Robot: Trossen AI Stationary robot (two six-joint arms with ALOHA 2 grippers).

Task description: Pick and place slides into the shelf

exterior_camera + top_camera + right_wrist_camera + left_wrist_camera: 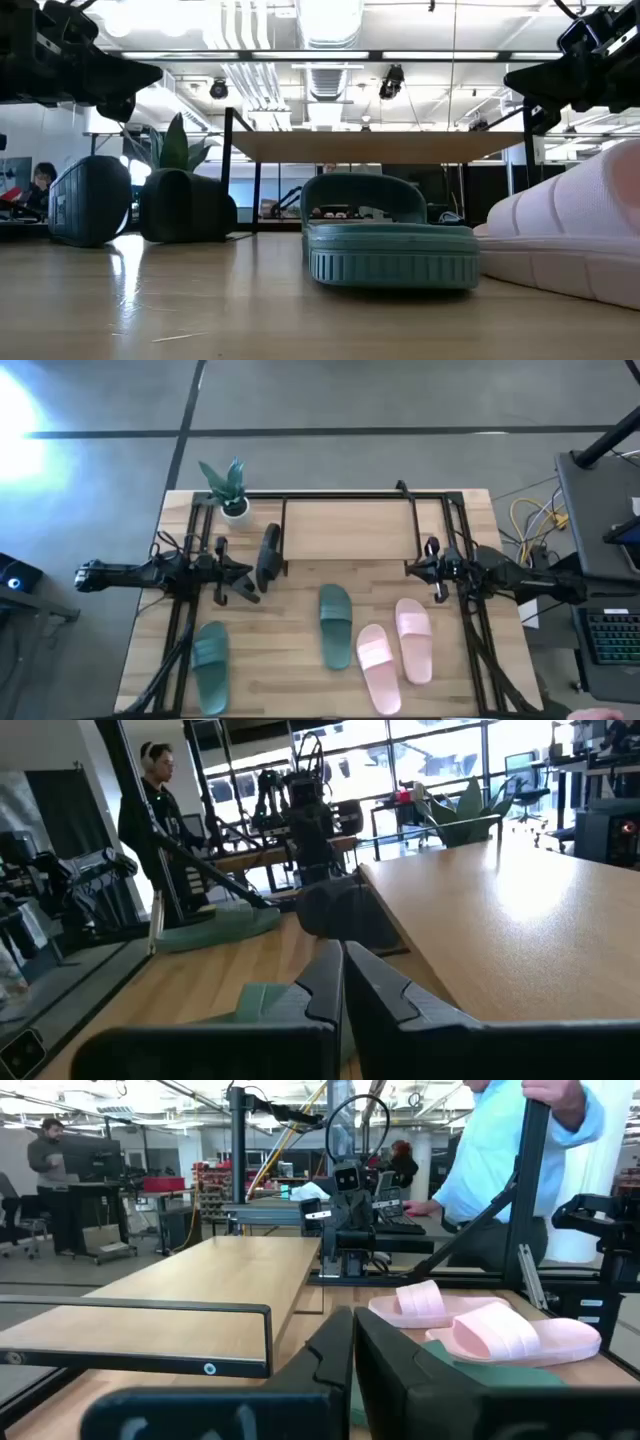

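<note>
Worktop (300, 670): bare wood open at front centre, between slides. Left front edge: dark green slide (211, 665). Left claw (222, 570) clenched, empty, hovering beside black slide (268, 557) lying on its side at shelf's left end. Shelf (350, 525) at back centre, potted plant (231, 490) at its left corner. Second green slide (336, 625) centre; pink pair (395, 650) front right. Right claw (437, 572) clenched, empty, above worktop behind pink pair, near shelf's right end.

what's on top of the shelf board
Nothing shows on the shelf board in the high view: bare wood. The space beneath it is covered from above; the low view shows no slides there. A black slide stands beside its left end.
</note>
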